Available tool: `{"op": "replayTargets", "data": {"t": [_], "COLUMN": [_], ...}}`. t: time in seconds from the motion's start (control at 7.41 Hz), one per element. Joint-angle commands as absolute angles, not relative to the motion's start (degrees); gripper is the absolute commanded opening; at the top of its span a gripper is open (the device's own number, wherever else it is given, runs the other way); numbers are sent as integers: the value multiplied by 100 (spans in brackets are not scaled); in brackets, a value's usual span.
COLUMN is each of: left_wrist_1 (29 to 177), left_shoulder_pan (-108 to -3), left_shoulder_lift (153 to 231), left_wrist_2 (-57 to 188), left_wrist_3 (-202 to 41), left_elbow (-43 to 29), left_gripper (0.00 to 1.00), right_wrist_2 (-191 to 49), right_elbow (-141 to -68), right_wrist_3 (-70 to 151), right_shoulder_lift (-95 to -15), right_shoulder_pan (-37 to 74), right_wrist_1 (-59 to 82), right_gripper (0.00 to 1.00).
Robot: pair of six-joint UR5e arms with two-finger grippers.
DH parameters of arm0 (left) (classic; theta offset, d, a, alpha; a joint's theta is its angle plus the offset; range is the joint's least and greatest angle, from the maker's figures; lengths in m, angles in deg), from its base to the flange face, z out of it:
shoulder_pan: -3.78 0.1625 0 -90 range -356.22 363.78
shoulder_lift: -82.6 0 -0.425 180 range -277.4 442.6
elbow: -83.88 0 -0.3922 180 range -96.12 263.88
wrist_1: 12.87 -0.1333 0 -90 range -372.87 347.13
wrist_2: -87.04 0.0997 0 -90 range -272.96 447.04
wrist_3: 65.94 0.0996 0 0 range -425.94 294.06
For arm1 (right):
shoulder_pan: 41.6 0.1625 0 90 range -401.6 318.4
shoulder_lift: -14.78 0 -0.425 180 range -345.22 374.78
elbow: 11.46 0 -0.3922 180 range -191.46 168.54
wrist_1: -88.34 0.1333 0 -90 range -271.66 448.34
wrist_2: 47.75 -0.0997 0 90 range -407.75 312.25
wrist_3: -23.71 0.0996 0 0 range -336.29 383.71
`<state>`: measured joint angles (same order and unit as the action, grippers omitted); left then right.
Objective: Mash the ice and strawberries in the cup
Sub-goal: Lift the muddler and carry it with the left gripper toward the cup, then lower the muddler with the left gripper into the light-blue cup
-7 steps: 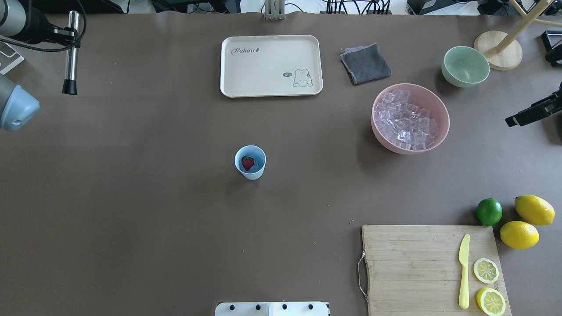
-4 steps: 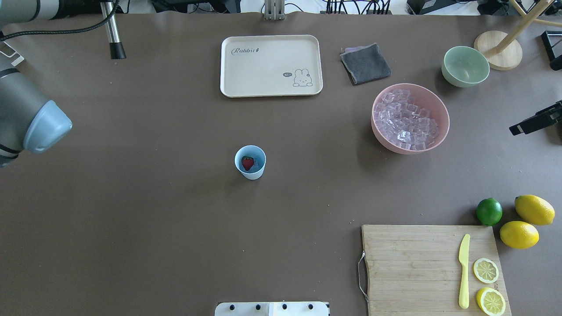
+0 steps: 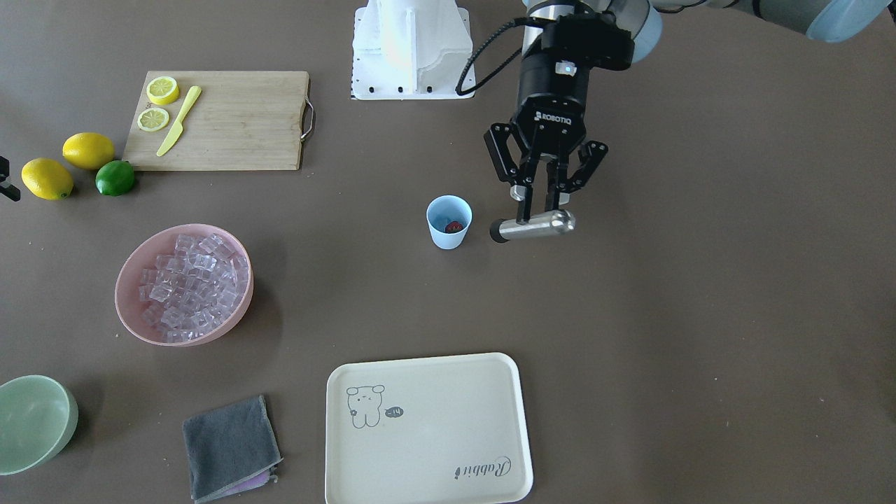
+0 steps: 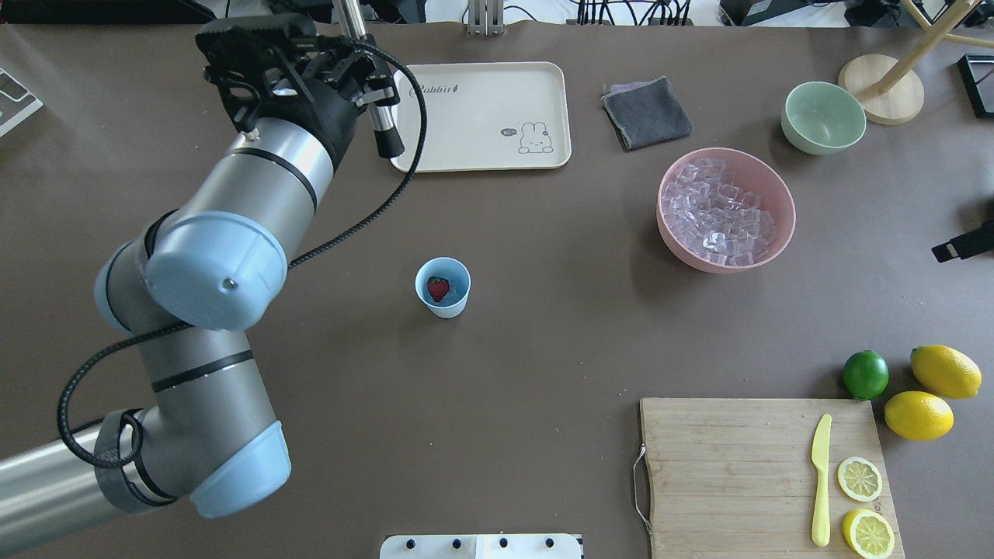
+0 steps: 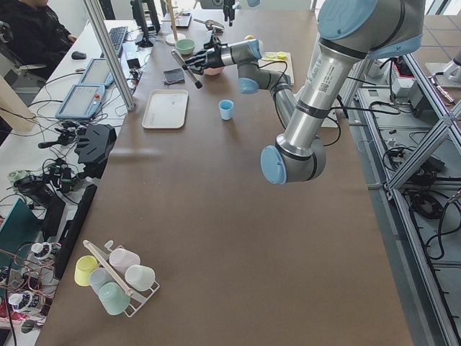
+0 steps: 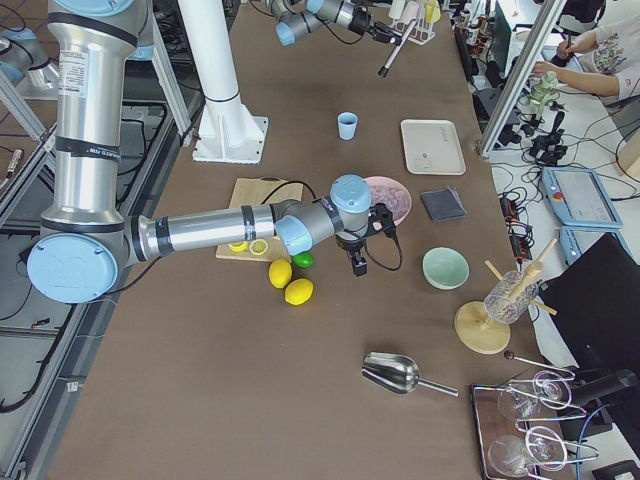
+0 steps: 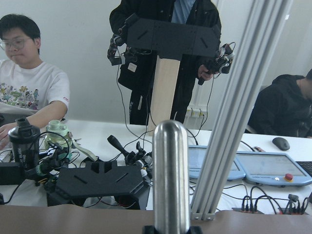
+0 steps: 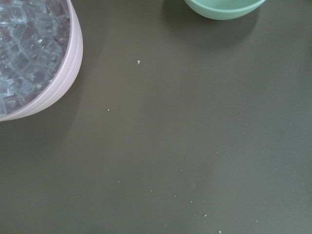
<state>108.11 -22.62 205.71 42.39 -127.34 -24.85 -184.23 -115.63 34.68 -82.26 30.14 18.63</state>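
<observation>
Gripping a steel muddler (image 3: 533,227) crosswise, the left gripper (image 3: 540,208) has its fingers closed on the shaft. The muddler is tilted with its black tip lowest, high above the table. That hold likely suits a downward press once the tool is brought over the cup (image 4: 443,289). The cup stands mid-table and holds the strawberry (image 4: 439,289); no ice shows in it. The ice (image 4: 718,213) fills the pink bowl (image 4: 726,265), and the green bowl (image 4: 823,116) shows nothing inside. The right gripper (image 4: 961,248) hangs beside the pink bowl, perhaps ready to fetch ice; I cannot tell whether it is wide or narrow.
</observation>
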Motion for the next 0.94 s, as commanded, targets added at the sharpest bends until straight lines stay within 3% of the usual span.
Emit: {"op": "replayTargets", "data": {"t": [0.0, 0.81], "left_wrist_1": [10842, 11826], "left_shoulder_pan": [-1174, -739], "left_shoulder_lift": [20723, 20354], "left_wrist_2": [5578, 5900], "left_wrist_3": [-12852, -13010], "left_elbow": [-2292, -1263], "left_gripper": [0, 0], "right_wrist_2": [-18572, -18670], "right_elbow": [-11622, -11754], "right_wrist_3": [3427, 3391], "right_shoulder_lift": [-8452, -8480], "right_shoulder_pan": [3152, 3434], "right_wrist_1": [1881, 1873], "right_gripper": [98, 99]}}
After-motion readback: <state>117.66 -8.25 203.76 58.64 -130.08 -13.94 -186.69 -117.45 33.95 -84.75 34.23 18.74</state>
